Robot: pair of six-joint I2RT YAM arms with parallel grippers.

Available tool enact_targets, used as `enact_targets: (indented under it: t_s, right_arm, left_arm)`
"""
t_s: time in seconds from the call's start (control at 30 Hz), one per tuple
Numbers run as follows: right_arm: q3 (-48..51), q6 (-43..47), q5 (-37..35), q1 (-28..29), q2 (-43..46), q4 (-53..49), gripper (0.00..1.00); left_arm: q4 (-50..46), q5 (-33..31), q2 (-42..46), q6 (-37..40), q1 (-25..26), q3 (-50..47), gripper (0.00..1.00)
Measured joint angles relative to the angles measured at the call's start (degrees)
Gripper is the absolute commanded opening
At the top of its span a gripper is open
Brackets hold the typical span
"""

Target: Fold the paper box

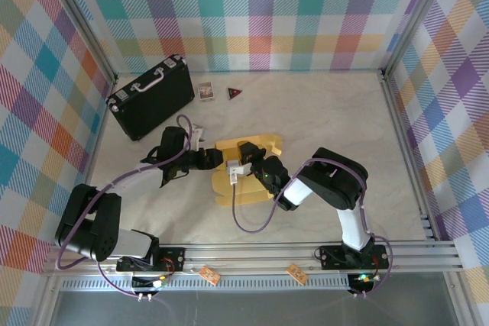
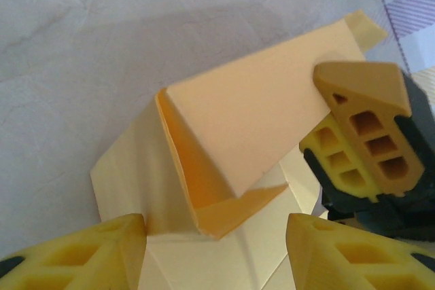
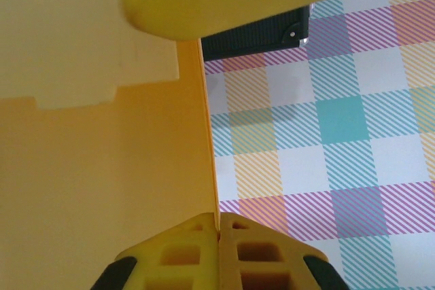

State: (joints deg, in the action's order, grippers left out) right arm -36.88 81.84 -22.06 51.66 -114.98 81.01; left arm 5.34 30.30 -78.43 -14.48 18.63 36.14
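**Current state.** The paper box lies at the middle of the surface, just in front of both arms, well apart from the black case at the far left. It is partly formed: several walls stand, while one panel is raised and tilted, with a short flap turned in at its lower corner.

**Right tool**. The jaws are pressed together on the free edge of the raised panel. The right wrist view shows the thin cardboard edge running straight into the closed tips. This pinch appears to serve as a hinge support: it stops the panel from dropping back.

**Left tool**. The jaws are spread, one to each side of the turned-in flap below the raised panel. Nothing is clamped between them (contact with the sheet cannot be confirmed). The placement suggests it is positioned to take the turned-in flap.

**Progress.** Judged as an early-to-middle stage: several walls stand, and the flaps are still open.
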Motion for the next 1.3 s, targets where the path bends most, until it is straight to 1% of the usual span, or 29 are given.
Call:
enact_targets:
  t_s: [0.13, 0.2, 0.37, 0.53, 0.57, 0.63, 0.77, 0.87, 0.93, 1.03, 1.1, 1.17, 1.3]
  right_arm:
    - [0.0, 0.0, 0.0, 0.0, 0.0, 0.0, 0.0]
    - [0.0, -0.1, 0.0, 0.0, 0.0, 0.0, 0.0]
    - [0.0, -0.2, 0.0, 0.0, 0.0, 0.0, 0.0]
    - [0.0, -0.2, -0.3, 0.0, 0.0, 0.0, 0.0]
    - [0.0, -0.2, -0.5, 0.0, 0.0, 0.0, 0.0]
    - [0.0, -0.2, -0.5, -0.2, 0.0, 0.0, 0.0]
    - [0.0, -0.2, -0.7, -0.3, 0.0, 0.0, 0.0]
    - [-0.1, -0.2, -0.9, -0.3, -0.1, 0.2, 0.0]
    - [-0.2, -0.3, -1.1, -0.3, -0.3, 0.4, 0.0]
    - [-0.3, -0.3, -1.1, -0.3, -0.5, 0.5, 0.0]
    - [-0.4, -0.3, -1.1, -0.3, -0.5, 0.5, 0.0]
    - [-0.4, -0.4, -1.1, -0.3, -0.5, 0.5, 0.0]
    - [-0.4, -0.4, -1.6, -0.4, -0.5, 0.5, 0.0]
  left_arm:
    - [-2.1, -0.6, 0.0, 2.9, 1.8, 0.3, 0.58]
    - [-3.7, -2.1, 0.0, 4.5, 2.3, 0.8, 0.58]
    - [-9.7, -7.2, -0.6, 9.5, 4.3, 4.2, 0.59]
    - [-13.1, -12.1, -2.7, 13.0, 5.9, 7.1, 0.58]
    - [-13.4, -13.2, -3.3, 13.8, 6.4, 7.7, 0.56]
    - [-14.0, -15.2, -4.0, 15.0, 7.4, 8.5, 0.5]
    - [-14.0, -18.3, -4.7, 17.5, 8.7, 9.1, 0.49]
    - [-13.8, -19.1, -4.7, 18.6, 8.7, 9.1, 0.49]
    - [-13.6, -19.1, -4.7, 18.9, 8.7, 9.1, 0.47]
    - [-13.6, -19.5, -4.7, 19.5, 8.7, 9.1, 0.35]
    - [-13.2, -20.4, -4.9, 20.0, 8.7, 9.1, 0.29]
    - [-13.2, -21.0, -5.5, 20.2, 8.7, 9.5, 0.29]
    - [-13.1, -22.4, -7.1, 20.3, 8.7, 10.8, 0.32]
